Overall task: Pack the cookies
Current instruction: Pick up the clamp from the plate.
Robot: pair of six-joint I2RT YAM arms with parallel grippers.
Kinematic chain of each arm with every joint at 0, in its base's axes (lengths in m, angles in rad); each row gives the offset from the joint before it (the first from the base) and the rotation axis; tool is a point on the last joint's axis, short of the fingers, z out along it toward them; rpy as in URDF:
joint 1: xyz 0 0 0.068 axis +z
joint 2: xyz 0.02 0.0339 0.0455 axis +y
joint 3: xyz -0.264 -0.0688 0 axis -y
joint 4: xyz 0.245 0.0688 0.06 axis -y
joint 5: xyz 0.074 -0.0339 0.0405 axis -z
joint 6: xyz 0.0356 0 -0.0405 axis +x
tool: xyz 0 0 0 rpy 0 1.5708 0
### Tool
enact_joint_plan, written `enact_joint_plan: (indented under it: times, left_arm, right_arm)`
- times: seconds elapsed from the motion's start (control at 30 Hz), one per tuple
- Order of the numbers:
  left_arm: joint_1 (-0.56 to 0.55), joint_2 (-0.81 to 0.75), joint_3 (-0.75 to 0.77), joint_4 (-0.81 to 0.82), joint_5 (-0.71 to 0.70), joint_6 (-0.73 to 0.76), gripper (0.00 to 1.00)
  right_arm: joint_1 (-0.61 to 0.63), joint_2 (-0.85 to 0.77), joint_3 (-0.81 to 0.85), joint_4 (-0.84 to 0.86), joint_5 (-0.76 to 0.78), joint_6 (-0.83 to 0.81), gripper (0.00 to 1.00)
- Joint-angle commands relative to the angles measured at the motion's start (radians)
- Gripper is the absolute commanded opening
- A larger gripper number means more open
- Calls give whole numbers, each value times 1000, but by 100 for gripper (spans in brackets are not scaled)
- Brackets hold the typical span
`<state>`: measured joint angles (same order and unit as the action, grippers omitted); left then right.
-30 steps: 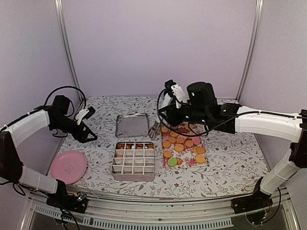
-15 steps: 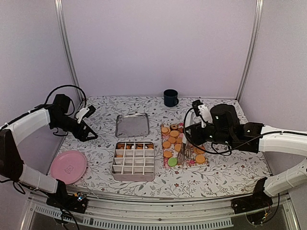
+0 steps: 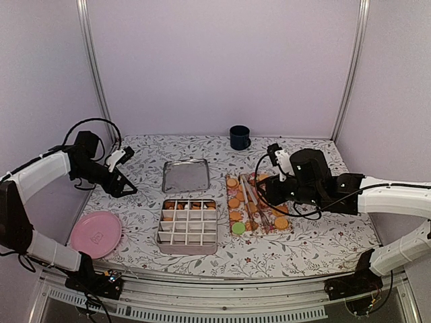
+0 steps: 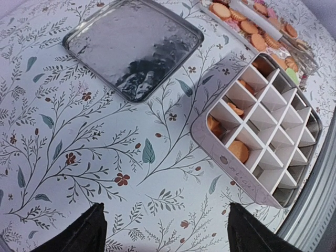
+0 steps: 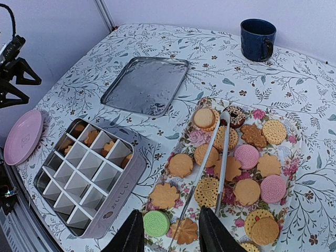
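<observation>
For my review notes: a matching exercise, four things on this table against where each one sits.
1. round pink plate
2. dark blue mug
3. shiny square metal tray
4. round green cookie

A. near end of the flowered platter
B. far side of the table
C. table's near-left corner
D. just beyond the white divided box

Pairs: 1-C, 2-B, 3-D, 4-A

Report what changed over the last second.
The right arm swung right and lower, from beside the metal tray to over the cookies, bringing the tongs, which now lie across them. Whether the right end effector still grips them is unclear. The blue mug, hidden earlier, now shows. Left end effector, open, divided box and pink plate stayed put.
</observation>
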<state>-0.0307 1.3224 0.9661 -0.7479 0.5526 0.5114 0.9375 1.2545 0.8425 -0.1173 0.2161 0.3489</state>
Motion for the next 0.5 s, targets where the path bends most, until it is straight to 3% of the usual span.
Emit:
enact_joint_plan:
  times: [0.0, 0.2, 0.47]
  left_arm:
    - [-5, 1, 15, -12, 7, 2, 80]
    - [-9, 7, 17, -12, 10, 3, 80]
    - [-30, -3, 25, -16, 14, -3, 80]
  right_arm:
    - [-1, 37, 33, 29, 11, -28, 36]
    - [-22, 134, 60, -18, 14, -27, 35]
    - [-140, 439, 277, -258, -119, -48, 24]
